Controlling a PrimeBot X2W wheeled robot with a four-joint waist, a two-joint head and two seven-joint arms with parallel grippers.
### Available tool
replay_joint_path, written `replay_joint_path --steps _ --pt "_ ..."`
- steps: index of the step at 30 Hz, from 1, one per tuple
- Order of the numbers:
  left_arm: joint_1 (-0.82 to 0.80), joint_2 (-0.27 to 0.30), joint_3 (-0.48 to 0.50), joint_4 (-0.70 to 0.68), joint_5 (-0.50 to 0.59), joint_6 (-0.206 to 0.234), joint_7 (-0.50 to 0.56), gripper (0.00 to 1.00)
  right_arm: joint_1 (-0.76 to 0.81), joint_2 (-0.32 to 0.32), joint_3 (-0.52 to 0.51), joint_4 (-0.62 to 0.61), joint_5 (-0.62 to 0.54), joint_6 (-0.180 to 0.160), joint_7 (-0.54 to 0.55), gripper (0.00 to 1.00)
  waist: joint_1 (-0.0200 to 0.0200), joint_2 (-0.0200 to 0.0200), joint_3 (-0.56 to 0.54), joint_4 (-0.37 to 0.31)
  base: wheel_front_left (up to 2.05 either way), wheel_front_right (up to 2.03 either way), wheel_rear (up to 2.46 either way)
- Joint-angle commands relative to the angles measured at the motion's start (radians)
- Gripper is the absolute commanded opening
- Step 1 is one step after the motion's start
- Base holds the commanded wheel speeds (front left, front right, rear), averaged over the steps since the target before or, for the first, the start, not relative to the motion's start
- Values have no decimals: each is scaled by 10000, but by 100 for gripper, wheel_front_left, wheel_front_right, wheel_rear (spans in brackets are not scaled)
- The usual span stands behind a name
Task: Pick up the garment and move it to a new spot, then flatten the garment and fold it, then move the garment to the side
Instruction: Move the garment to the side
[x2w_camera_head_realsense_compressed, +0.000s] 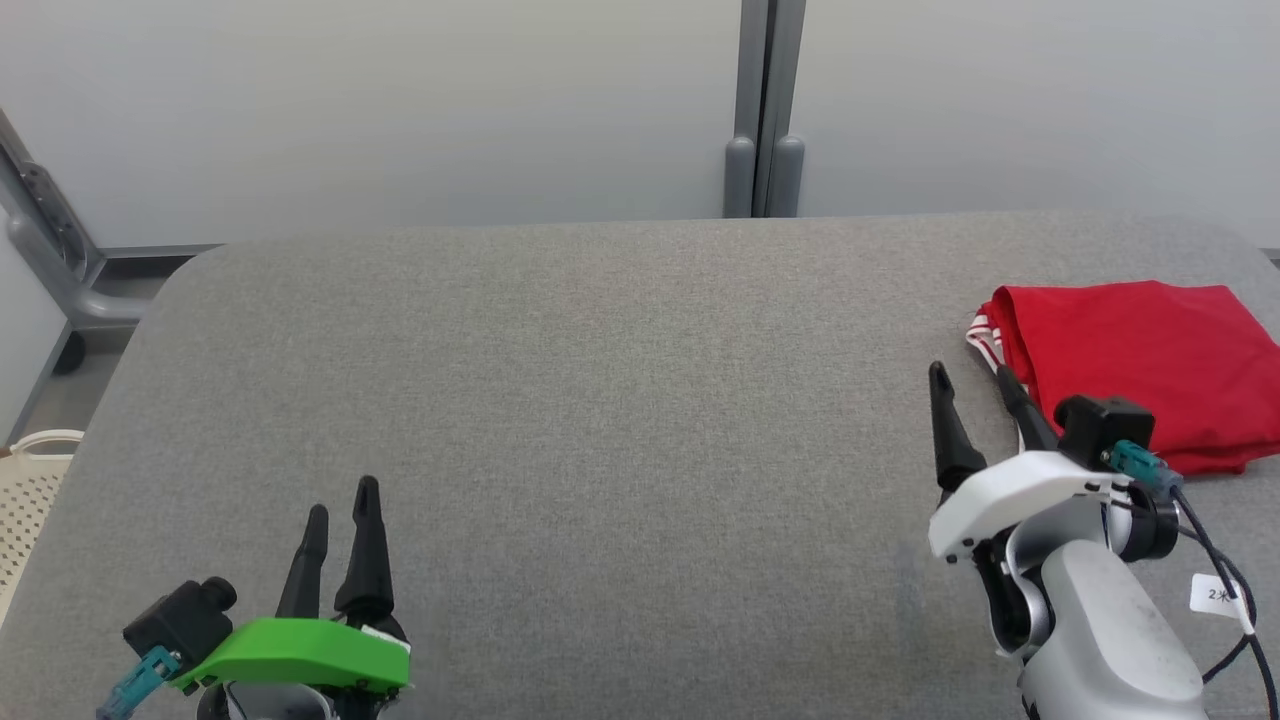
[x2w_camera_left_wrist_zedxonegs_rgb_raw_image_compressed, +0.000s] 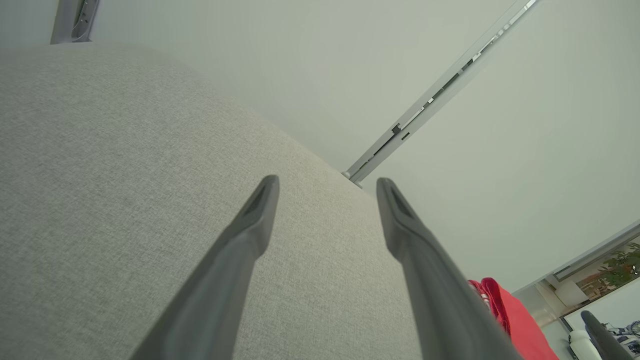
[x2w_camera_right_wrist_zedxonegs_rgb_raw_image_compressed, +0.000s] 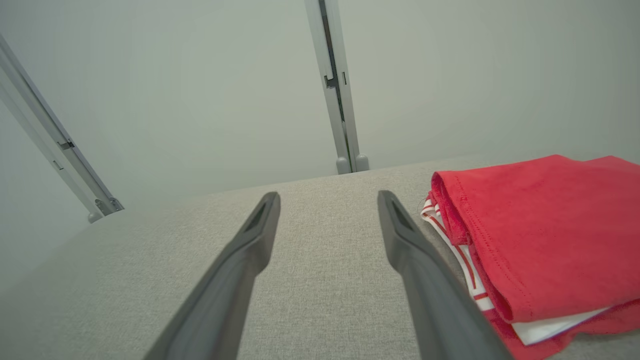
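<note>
The red garment (x2w_camera_head_realsense_compressed: 1140, 370) lies at the right edge of the grey table (x2w_camera_head_realsense_compressed: 600, 400), folded into a compact stack. Its layers sit a little askew on each other, and a red-and-white striped trim (x2w_camera_head_realsense_compressed: 985, 335) peeks out on the side facing the table's middle. In the right wrist view you can see the folded hem and a sliver of white lining (x2w_camera_right_wrist_zedxonegs_rgb_raw_image_compressed: 545, 330) at the near corner.

Your right gripper (x2w_camera_head_realsense_compressed: 970, 372) hovers just beside that striped edge with its fingers spread wide and nothing between them. The finger nearer the cloth looks close to it but not on it. Your left gripper (x2w_camera_head_realsense_compressed: 342, 497) sits well apart at the near left, also wide open and empty, over bare table.

This scene reads two ways, and the pictures do not settle which. The folded stack off to the side could be the finished result, or a garment waiting to be carried to a new spot and worked.

Either way, your care belongs to the same place, which is the gap between the right fingers and the trim. Watch the right wrist view as you move that arm (it shows the gap best). Don't let a fingertip sweep sideways through the edge, because a loose stack like this will likely skew or peel open at a light drag. Move slowly near it, and let the left arm hold off the cloth.
</note>
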Motion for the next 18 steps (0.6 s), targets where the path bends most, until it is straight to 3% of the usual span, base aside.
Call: replay_joint_path --steps 1,9,18 --pt "139 106 -24 -26 113 -68 31 100 215 -22 52 -141 29 -1 59 100 0 0 -39 52 0 0 0" --pt "753 767 -681 -396 1453 248 -23 100 1878 -7 459 -1806 107 -1 470 100 0 0 -10 134 0 0 0" --pt "974 964 -917 -495 2616 833 -76 100 3117 -2 643 -2919 -177 -1 703 100 0 0 64 173 0 0 0"
